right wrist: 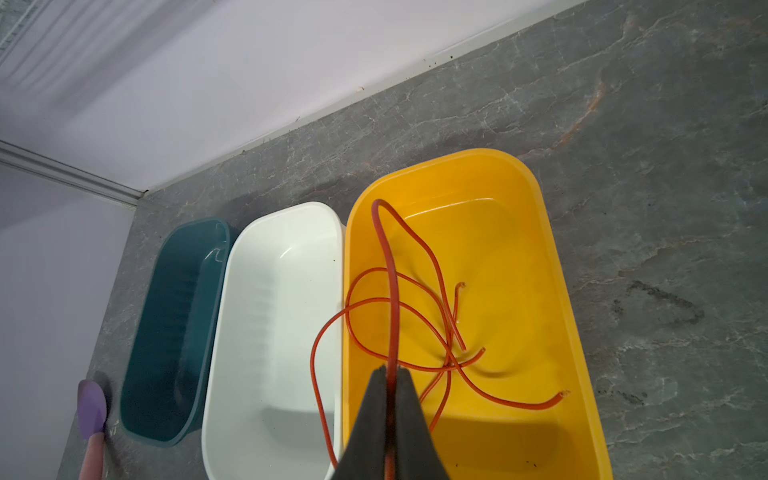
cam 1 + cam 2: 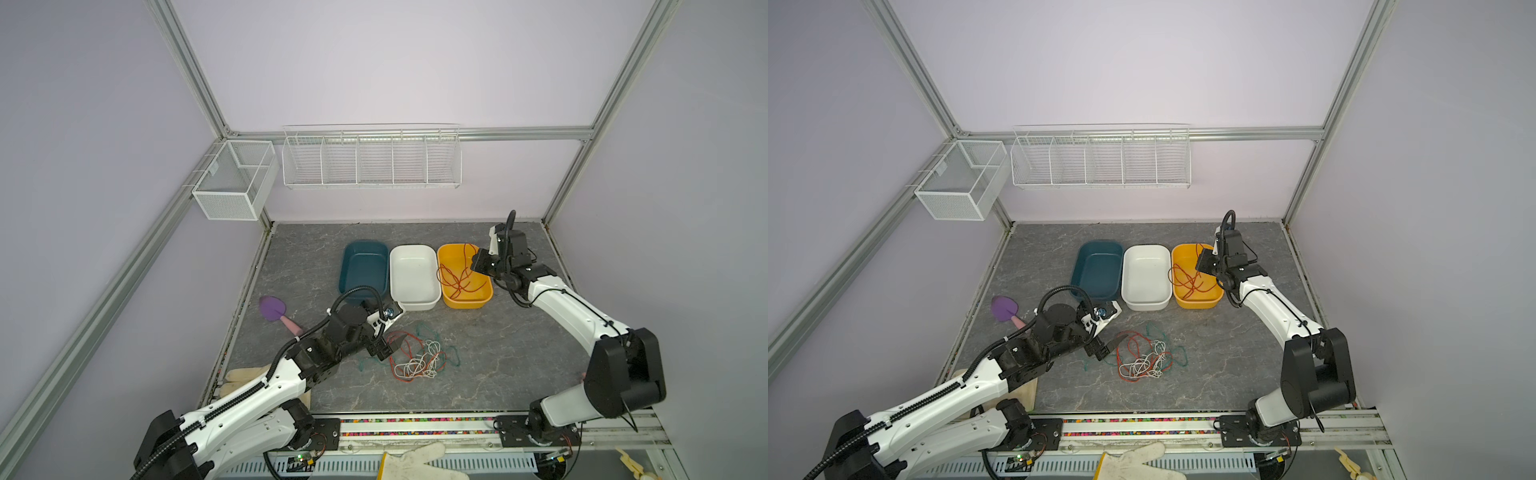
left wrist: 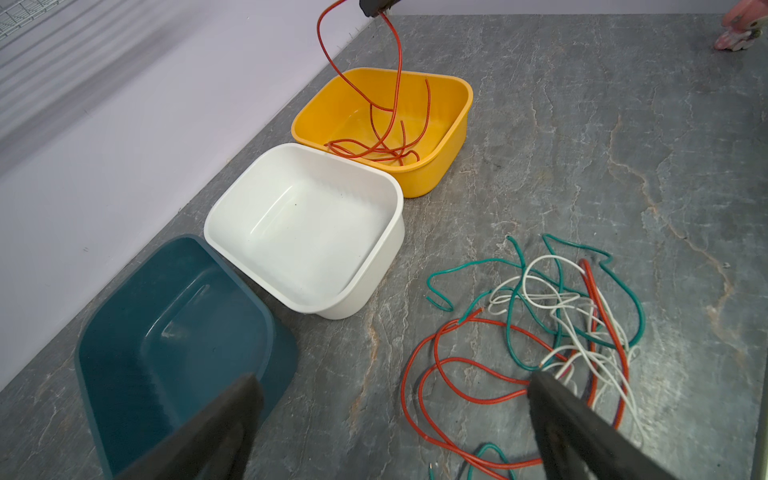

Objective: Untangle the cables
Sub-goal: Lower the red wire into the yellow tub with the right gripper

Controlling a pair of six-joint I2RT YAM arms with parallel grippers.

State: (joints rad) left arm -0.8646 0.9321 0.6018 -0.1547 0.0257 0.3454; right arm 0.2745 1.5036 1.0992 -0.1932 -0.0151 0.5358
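We are pinching one red cable (image 1: 391, 291) tight in our right gripper (image 1: 390, 370), letting it dangle down into the yellow tub (image 1: 555, 266). Our left gripper (image 3: 395, 378) is hanging wide open and empty just beside the tangle (image 3: 561, 316) of red, white and green cables on the table (image 3: 623, 124); being the nearer arm, it is likely reaching there next.

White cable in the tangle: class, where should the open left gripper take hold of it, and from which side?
Probably the arched loop of the white cable at the pile's edge facing the white bin: a lone strand there, crossed only by green cable, but bundled with red-orange cable elsewhere. Bring the left gripper down from above, jaws astride the strand.
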